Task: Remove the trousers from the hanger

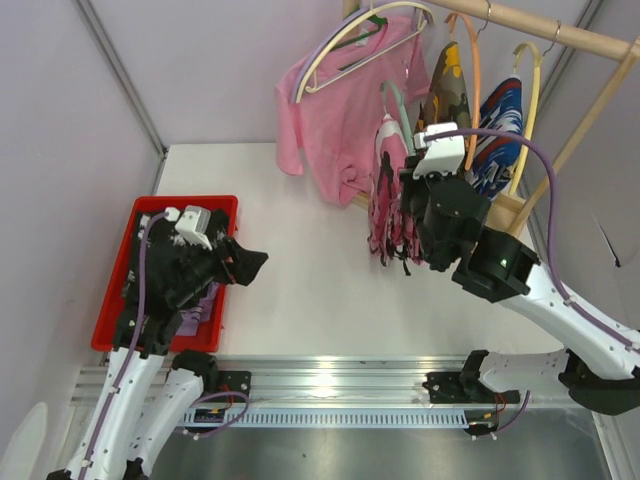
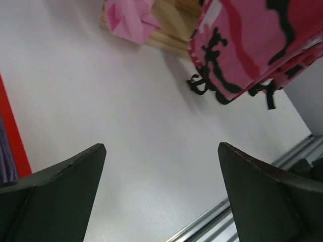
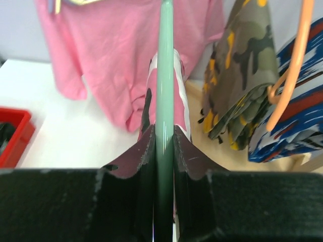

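Note:
The pink-and-black camouflage trousers [image 1: 385,205] hang over a mint-green hanger [image 1: 393,100], which is held out over the table in front of the rack. My right gripper [image 3: 164,133] is shut on the hanger's bar [image 3: 164,75], and the trousers [image 3: 180,80] show just behind it. Yellow-olive camouflage trousers [image 1: 447,90] hang on an orange hanger [image 1: 473,70], and blue, white and red trousers [image 1: 500,130] hang beside them. My left gripper [image 1: 250,262] hovers open and empty over the table by the red bin. Its wrist view shows the pink camouflage trousers [image 2: 252,45] ahead.
A plain pink T-shirt [image 1: 340,110] hangs at the left end of the wooden rail [image 1: 540,25]. The rack's wooden base [image 2: 171,30] lies on the table below it. The red bin [image 1: 215,205] at the left holds a purple garment [image 1: 205,305]. A metal rail [image 1: 330,385] runs along the near edge.

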You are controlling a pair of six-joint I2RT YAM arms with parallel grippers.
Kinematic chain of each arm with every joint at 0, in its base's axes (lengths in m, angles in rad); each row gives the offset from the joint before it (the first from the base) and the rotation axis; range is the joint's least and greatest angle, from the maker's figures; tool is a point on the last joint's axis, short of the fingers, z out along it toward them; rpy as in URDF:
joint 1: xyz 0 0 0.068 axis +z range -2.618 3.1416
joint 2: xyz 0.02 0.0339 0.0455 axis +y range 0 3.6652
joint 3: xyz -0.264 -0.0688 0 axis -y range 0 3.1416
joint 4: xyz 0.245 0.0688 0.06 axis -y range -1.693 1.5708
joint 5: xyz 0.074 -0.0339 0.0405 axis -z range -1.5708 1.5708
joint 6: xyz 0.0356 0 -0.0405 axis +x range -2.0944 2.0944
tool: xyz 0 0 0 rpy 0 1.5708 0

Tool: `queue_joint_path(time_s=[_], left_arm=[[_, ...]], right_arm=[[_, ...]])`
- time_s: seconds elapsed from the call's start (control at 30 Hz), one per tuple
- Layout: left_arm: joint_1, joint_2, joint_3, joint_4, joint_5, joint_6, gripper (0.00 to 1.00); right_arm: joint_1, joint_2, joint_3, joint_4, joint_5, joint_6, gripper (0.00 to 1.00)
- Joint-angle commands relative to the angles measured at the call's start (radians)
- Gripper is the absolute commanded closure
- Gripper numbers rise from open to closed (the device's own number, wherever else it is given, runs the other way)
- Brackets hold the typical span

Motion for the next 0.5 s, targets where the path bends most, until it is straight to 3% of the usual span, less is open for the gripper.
queue_joint_path(time_s=[0.0,0.1,0.23,0.33,0.47], left_arm=[[-0.012,0.029,0.117,0.06,0.136,-0.008,0.0],[-0.053,0.062,0.163,0.084,0.134,-0.109,0.01],[-0.182,0.103,0.221,0.06,-0.146,-0.339,0.05],[-0.346,0.157,0.302,0.055,-0.256,-0.415,0.07],[-0.605,0.35,0.5,-0.073,-0.551,-0.427,0.05]], right_arm=[[0.015,-0.116,-0.008,0.148,-0.061,0.083,1.0],[0.021,-0.176,-0.073,0.131,-0.095,0.129,1.0],[0.022,-0.239,-0.159,0.15,-0.124,0.181,1.0],[0.025,-0.274,-0.229,0.197,-0.136,0.195,1.0],[0.032,-0.299,-0.294,0.272,-0.17,0.192,1.0]])
